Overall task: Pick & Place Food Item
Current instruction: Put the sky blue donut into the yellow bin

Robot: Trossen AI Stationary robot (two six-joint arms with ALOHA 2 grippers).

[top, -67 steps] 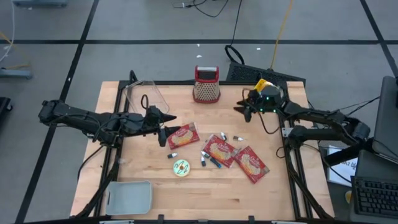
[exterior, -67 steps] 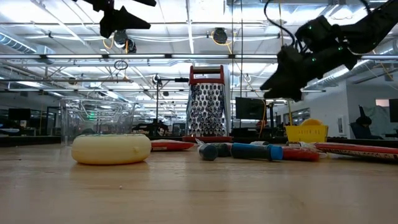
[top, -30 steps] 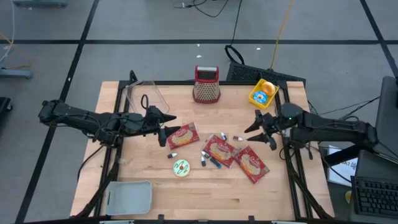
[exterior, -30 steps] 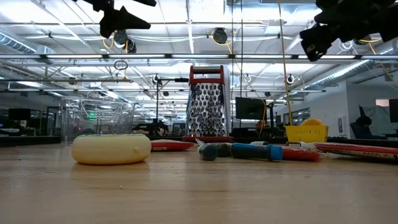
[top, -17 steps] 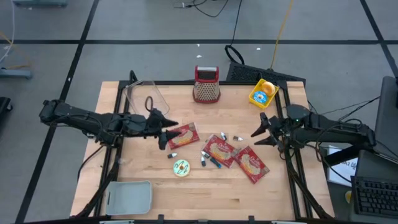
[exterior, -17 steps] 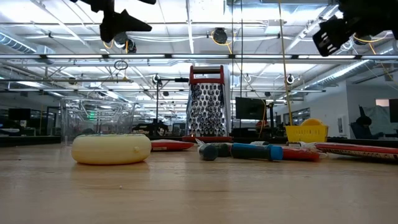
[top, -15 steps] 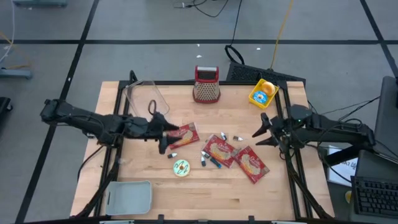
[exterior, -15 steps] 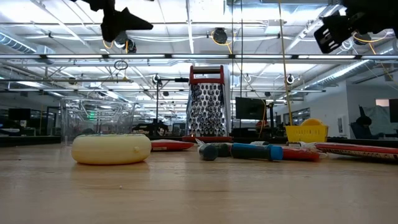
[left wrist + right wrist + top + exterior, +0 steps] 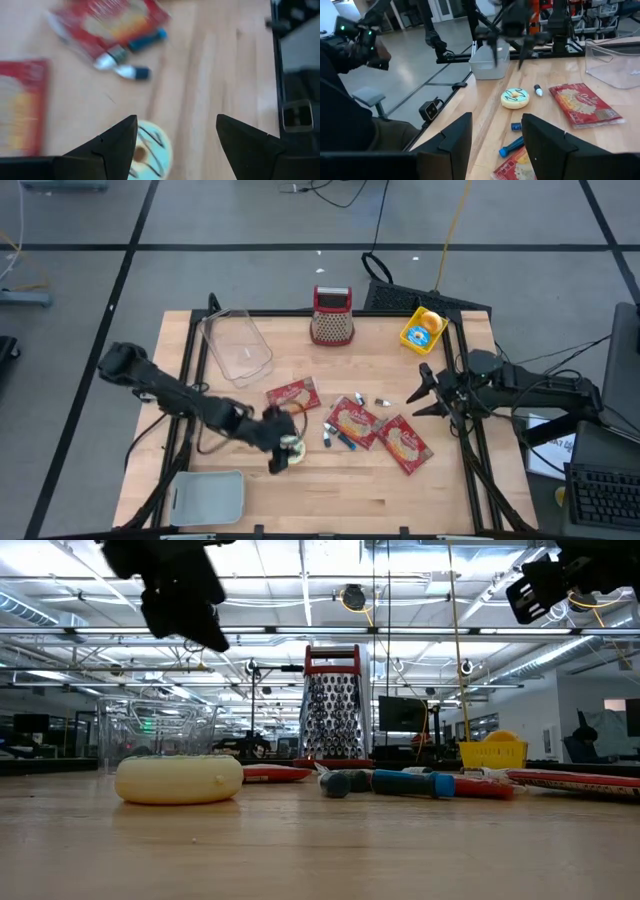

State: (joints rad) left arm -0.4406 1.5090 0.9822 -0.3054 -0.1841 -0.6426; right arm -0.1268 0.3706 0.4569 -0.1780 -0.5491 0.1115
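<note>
1. From above, the left pincer [image 9: 281,452] hangs over the donut [image 9: 291,446] near the middle of the wooden desk [image 9: 330,500], its fingers apart around nothing. The donut lies flat on the wood, not lifted, so I judge the pick is not yet made and the placing is all left to do. Where it should go I cannot tell; a clear tub [image 9: 236,345] and a grey tray [image 9: 210,497] both stand without contents. The right pincer [image 9: 424,392] waits at the desk's right edge, fingers apart and holding nothing. Three red glossy packets [image 9: 292,397] lie flat around the middle, and a steel grater [image 9: 332,316] stands at the far edge.

2. At desk height, the donut [image 9: 179,779] looks like a pale, smooth, rounded ring, low and soft. The left pincer [image 9: 180,598] is a dark blur above it, clearly not touching. The grater [image 9: 333,705] shows perforated metal with a red top; blue markers [image 9: 405,783] lie beside it.

3. Through the left wrist view, the two dark fingers [image 9: 117,145] stand wide, and the donut [image 9: 146,154] shows between them: pale icing with dark thin stripes and a small hole.

4. Through the right wrist view, the donut [image 9: 515,97] sits well apart from this arm, next to a crinkled packet [image 9: 585,105].
</note>
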